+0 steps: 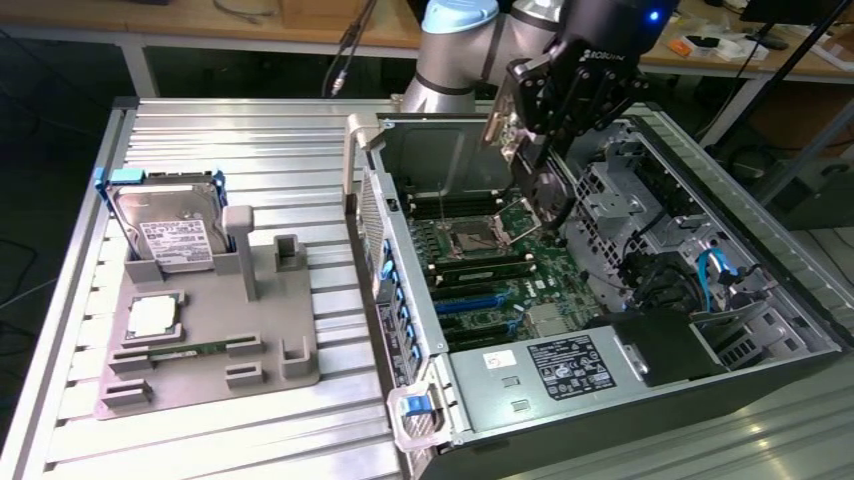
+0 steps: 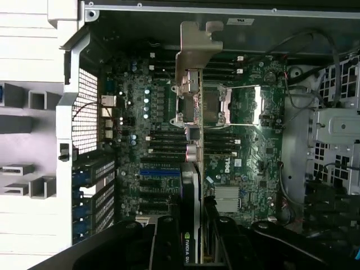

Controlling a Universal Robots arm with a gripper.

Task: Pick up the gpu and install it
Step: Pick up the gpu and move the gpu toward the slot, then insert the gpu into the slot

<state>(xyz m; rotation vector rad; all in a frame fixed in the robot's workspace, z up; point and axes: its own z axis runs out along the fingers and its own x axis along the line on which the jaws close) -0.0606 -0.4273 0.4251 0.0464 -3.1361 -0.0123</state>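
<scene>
- Exterior view: the gripper (image 1: 531, 135) is seen above the open computer case (image 1: 747, 300). It is clamped on the gpu (image 1: 547, 195), which hangs edge-on and somewhat tilted over the motherboard (image 1: 487, 275), apart from it.
- The card's silver bracket (image 1: 501, 128) is carried at the upper end, towards the exterior view's left.
- On the slatted surface (image 1: 267, 140) at the exterior view's left, a grey fixture (image 1: 267, 370) is seen carrying a hard drive (image 1: 167, 235) and a memory stick (image 1: 187, 350). Both are well apart from the gripper.
- Wrist view: the gpu (image 2: 191, 169) is seen as a slim strip running away from the gripper (image 2: 194, 239). The dark fingers (image 2: 166, 242) are pressed against both of its faces.
- The bracket (image 2: 197, 50) is at the far end, and the card's line passes over the processor socket (image 2: 216, 107).
- The expansion slots, one of them blue (image 2: 160, 171), lie between the card and the perforated rear wall (image 2: 85, 112). The card is judged to be beside them rather than over one.
- The step in hand is judged to be the carry towards a slot, with the pick-up already done.
- It is judged to be done well if the card is brought upright and its lower edge is set parallel to the chosen slot. The bracket should be turned towards the rear wall before any descent.
- The socket and the cables (image 2: 298, 84) are best given a wide berth. A tilted contact could jam the edge connector.
</scene>
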